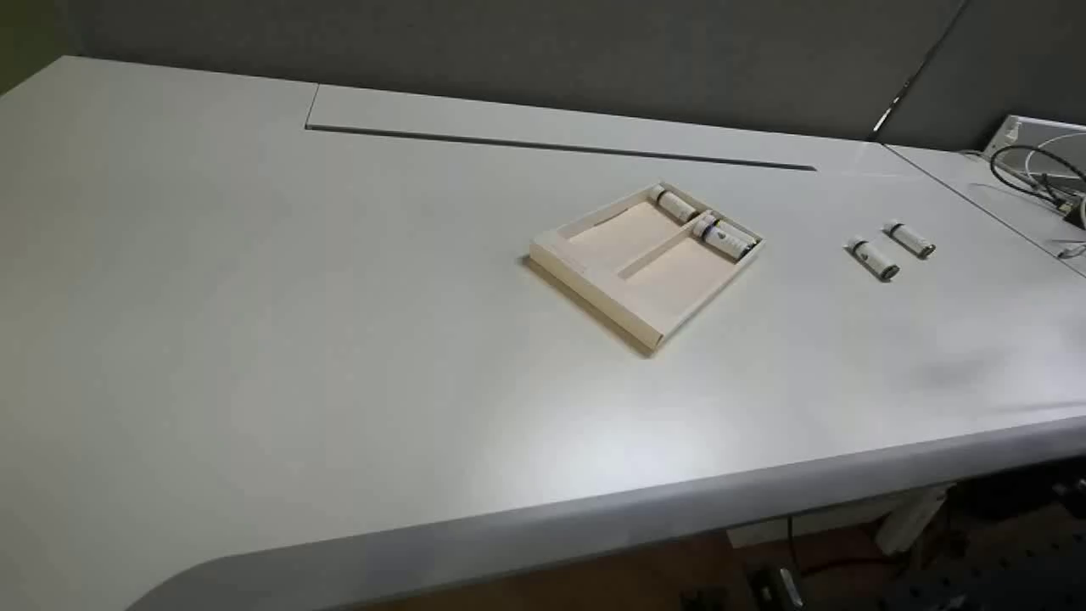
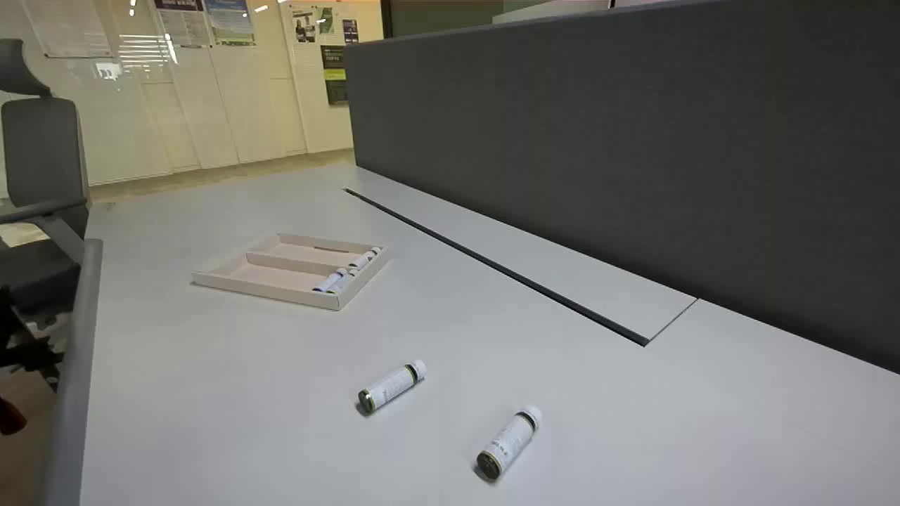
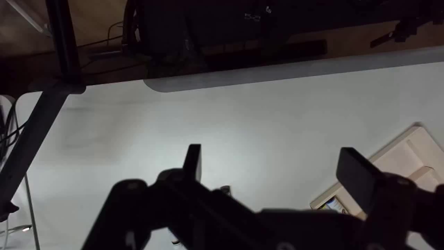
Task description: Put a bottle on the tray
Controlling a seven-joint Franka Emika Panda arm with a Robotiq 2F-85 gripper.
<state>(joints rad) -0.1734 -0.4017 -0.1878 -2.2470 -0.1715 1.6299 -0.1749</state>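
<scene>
One bottle (image 1: 872,259) is lying on its side on the tabletop (image 1: 339,339), between the front edge (image 1: 509,540) and the back edge (image 1: 594,116); a twin bottle (image 1: 909,238) is lying near it, apart, and nearer the back edge. Presumably the task is meaning one of these two; I cannot tell which. Showing only in the wrist view, the gripper (image 3: 272,163) is hanging with its jaws standing wide apart and grasping nothing. Its dark linkage is hiding most of what look like the two bottles, so misjudged aim is looking the likeliest fault: a finger catching a round body off-centre could be sending it rolling toward the front edge, or shoving its neighbour. Farther off, toward the back corner (image 1: 81,72), the tray (image 1: 585,287) is resting flat. Stowed bottles (image 1: 674,206) are lining its wall facing the back edge, so a release there could be leaving one bottle riding on another, and too low an approach could be clipping the rim and skewing the tray.
</scene>
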